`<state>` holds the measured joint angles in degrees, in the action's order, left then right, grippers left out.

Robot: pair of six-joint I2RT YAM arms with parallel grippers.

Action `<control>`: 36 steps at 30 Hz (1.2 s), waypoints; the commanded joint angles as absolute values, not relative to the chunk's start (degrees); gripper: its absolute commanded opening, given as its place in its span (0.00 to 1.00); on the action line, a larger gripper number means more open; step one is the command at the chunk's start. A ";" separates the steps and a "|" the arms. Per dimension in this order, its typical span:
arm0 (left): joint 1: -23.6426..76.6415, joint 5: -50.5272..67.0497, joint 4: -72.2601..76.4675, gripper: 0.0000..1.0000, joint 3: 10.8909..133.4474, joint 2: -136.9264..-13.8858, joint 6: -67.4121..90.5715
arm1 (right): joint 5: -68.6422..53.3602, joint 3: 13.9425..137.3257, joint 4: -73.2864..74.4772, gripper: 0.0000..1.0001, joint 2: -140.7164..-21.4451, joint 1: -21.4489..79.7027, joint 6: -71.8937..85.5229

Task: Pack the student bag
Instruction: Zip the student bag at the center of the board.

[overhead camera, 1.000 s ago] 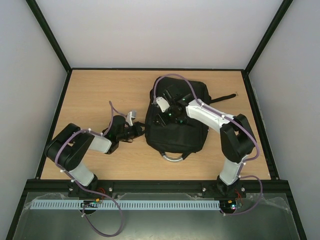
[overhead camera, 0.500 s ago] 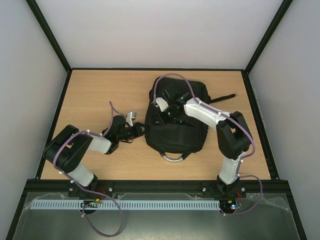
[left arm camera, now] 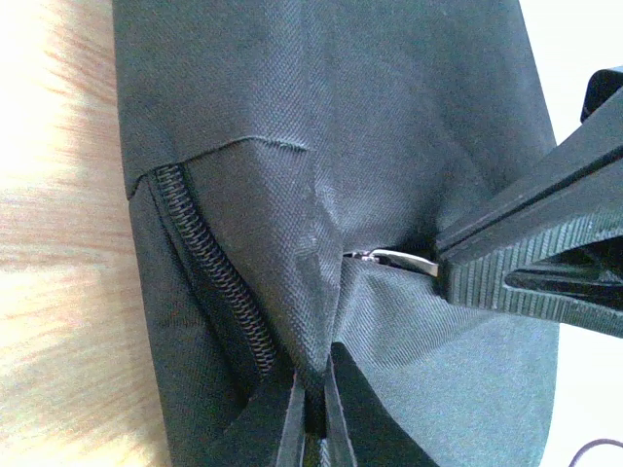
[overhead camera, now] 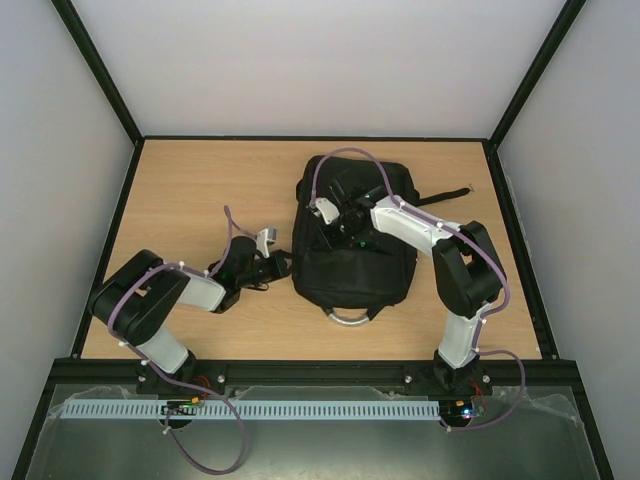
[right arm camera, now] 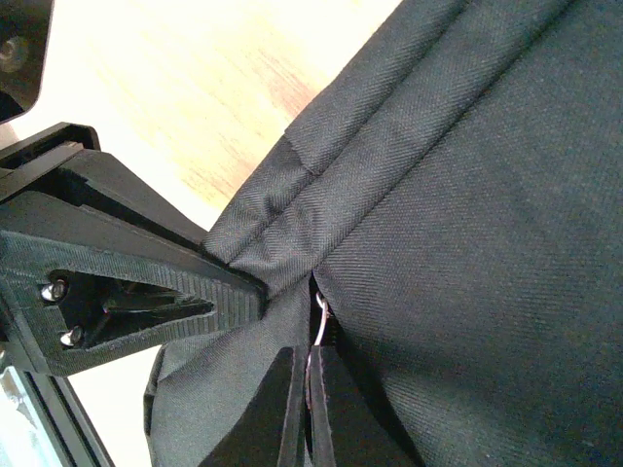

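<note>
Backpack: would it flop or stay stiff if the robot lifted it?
Probably floppy: the bag creases and bunches where the left gripper pinches its cloth. Its rough weave would likely drag on the table, not slide. Lying flat and wide, it shouldn't roll or tip.

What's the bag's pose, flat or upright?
Flat. The student bag lies spread on the table, its grey loop handle resting on the wood toward the arm bases.
</note>
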<state>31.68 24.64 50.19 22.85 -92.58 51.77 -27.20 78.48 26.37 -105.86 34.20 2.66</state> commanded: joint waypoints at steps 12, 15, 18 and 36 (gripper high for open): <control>36.47 18.84 51.40 0.02 17.87 -90.60 51.27 | -25.28 71.58 29.77 0.01 -96.72 30.20 0.15; 36.44 18.11 50.64 0.02 17.59 -90.53 50.97 | -25.84 70.30 32.18 0.01 -95.11 28.14 -0.66; 36.34 17.57 50.67 0.02 17.24 -90.72 51.11 | -26.04 68.71 33.45 0.01 -93.59 26.00 -1.17; 34.86 16.81 46.46 0.02 18.67 -87.35 48.14 | -23.90 62.33 37.53 0.01 -85.52 19.70 -4.09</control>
<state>36.01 19.46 52.47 18.68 -89.78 51.33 -28.14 63.44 32.08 -88.47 22.15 -2.63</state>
